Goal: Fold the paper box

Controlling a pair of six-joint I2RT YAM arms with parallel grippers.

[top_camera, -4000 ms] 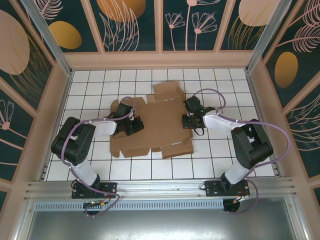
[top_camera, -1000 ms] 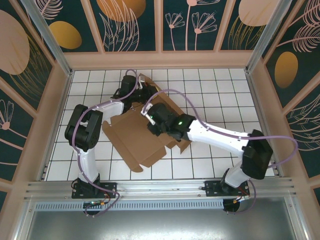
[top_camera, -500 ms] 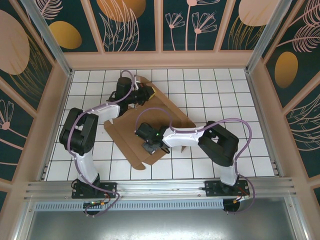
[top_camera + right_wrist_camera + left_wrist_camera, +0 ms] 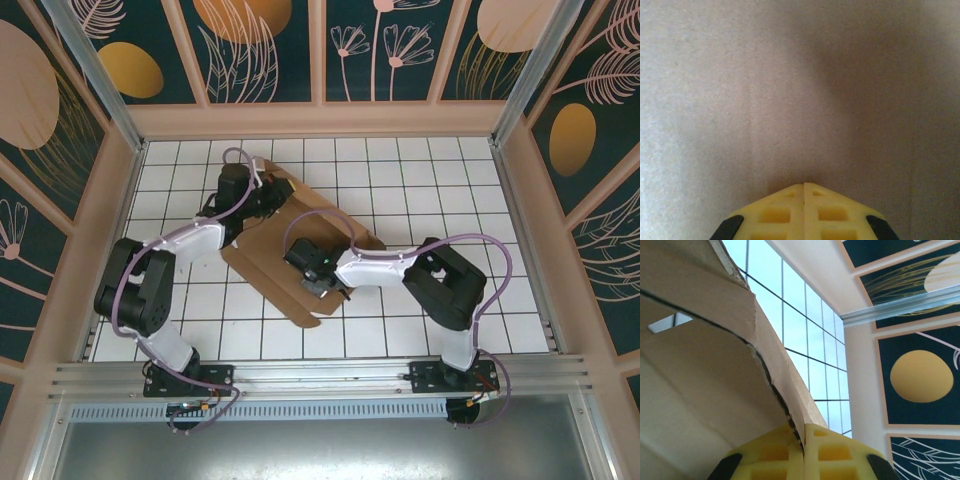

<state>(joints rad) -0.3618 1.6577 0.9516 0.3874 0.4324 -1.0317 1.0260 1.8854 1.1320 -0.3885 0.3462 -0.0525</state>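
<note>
Mid-frame, the right gripper, closed and empty, is pressing on the flat brown cardboard paper box, which is lying diagonally on the white tiled table. Upper left, the left gripper is pinching its raised edge. The board looks light and bendy, so it is probably handling best near creases.

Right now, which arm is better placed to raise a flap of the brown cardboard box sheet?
Left: the left gripper pinches the brown cardboard sheet's edge; the right gripper, shut, faces a flat panel.
</note>
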